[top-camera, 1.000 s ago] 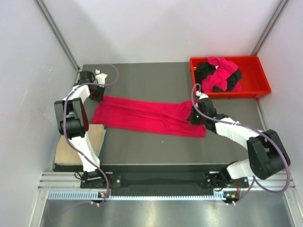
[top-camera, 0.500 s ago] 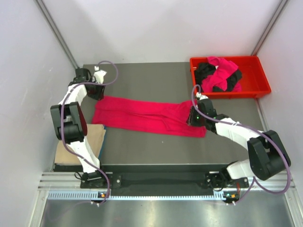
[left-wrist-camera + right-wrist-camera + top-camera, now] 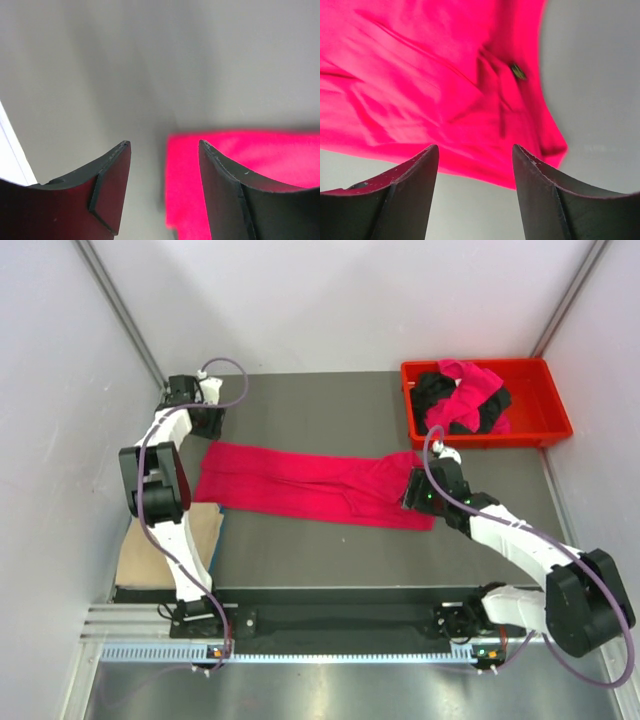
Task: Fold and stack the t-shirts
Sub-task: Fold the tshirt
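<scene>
The work area is a white-walled enclosure with a dark grey table (image 3: 300, 550) as its floor.

**Layout, by size**
- A magenta t-shirt (image 3: 300, 482) lies flat across the middle of the table as a long band, running from the left arm to the right arm.
- A red tray (image 3: 530, 390) stands at the far right corner. It holds a black t-shirt (image 3: 435, 390) and another magenta one (image 3: 465, 385), both crumpled.
- A tan t-shirt (image 3: 140, 560) lies folded at the near left edge.

**Pincers**
- Left pincer (image 3: 208, 430): just off the band's left end, jaws apart, gripping nothing.
- Right pincer (image 3: 412, 495): over the band's right end, jaws apart, gripping nothing.

**Handling**
The cloth is judged light, limp and not fragile. It will sag between two hold points and its layers may slide apart. Pinch all the layers together at an end corner. Take one corner with each pincer and keep the lifted edge taut. A pinch in mid-panel would probably bunch the band.

**View coverage**
- Top view: the only view showing the whole band, the tray and the tan shirt.
- Left wrist view: shows the shirt's corner between the open fingers, with bare table beside it, so nothing is held.
- Right wrist view: shows creases, a seam and a small dark tag (image 3: 518, 71) near the shirt's edge. The tag cannot be made out from above.
</scene>
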Controlling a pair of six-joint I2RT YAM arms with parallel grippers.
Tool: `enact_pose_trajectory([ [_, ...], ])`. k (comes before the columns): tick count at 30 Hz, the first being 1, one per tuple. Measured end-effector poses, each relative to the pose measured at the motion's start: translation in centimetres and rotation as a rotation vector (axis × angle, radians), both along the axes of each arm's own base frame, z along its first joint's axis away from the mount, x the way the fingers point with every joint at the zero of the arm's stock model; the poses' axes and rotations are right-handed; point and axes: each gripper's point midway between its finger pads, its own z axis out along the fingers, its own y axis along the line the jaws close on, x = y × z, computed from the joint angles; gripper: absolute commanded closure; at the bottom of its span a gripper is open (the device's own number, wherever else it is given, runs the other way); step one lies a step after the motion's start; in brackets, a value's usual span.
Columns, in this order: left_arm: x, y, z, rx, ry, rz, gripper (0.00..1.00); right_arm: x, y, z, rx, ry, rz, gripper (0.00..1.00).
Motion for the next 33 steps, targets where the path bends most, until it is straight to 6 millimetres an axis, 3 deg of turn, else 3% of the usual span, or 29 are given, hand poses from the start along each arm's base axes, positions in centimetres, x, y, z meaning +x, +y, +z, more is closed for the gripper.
enact_pose_trajectory([
  [3,1.7,0.5,-1.2,0.003,-0.004,0.024,0.38,-1.2,-0.7,-1.9,-0.020,0.057,-0.019,0.39],
  [7,1.5,0.2,-3.9,-0.013,0.044,0.019,0.40,-2.0,-1.4,-3.4,-0.041,0.096,-0.035,0.44],
  [10,1.5,-0.2,-4.1,-0.024,0.037,0.007,0.57,-2.7,-1.8,-4.4,-0.055,0.121,-0.042,0.55],
  [13,0.9,-1.5,-4.3,-0.037,0.036,-0.029,0.86,-2.9,-2.1,-5.4,-0.073,0.148,-0.046,0.79],
  [15,0.3,-2.6,-4.4,-0.043,0.044,-0.062,1.00,-2.5,-2.2,-5.6,-0.080,0.142,-0.048,0.87],
  [17,-0.5,-3.4,-4.5,-0.048,0.053,-0.097,1.00,-2.2,-2.2,-5.8,-0.086,0.149,-0.047,0.94],
  [22,-4.0,-4.9,-4.7,-0.068,0.081,-0.179,1.00,0.2,-1.1,-5.7,-0.111,0.150,-0.009,0.98],
  [23,-5.8,-5.5,-4.8,-0.076,0.107,-0.213,1.00,1.4,-0.6,-5.6,-0.118,0.141,0.009,0.98],
  [25,-7.0,-5.9,-4.9,-0.068,0.107,-0.248,1.00,2.4,-0.1,-5.6,-0.136,0.155,0.036,0.98],
  [29,-11.4,-7.8,-5.1,-0.072,0.151,-0.349,1.00,7.3,2.1,-5.3,-0.156,0.136,0.088,0.97],
  [33,-14.2,-9.6,-5.3,-0.079,0.178,-0.453,1.00,10.6,3.7,-5.2,-0.173,0.130,0.131,0.97],
])
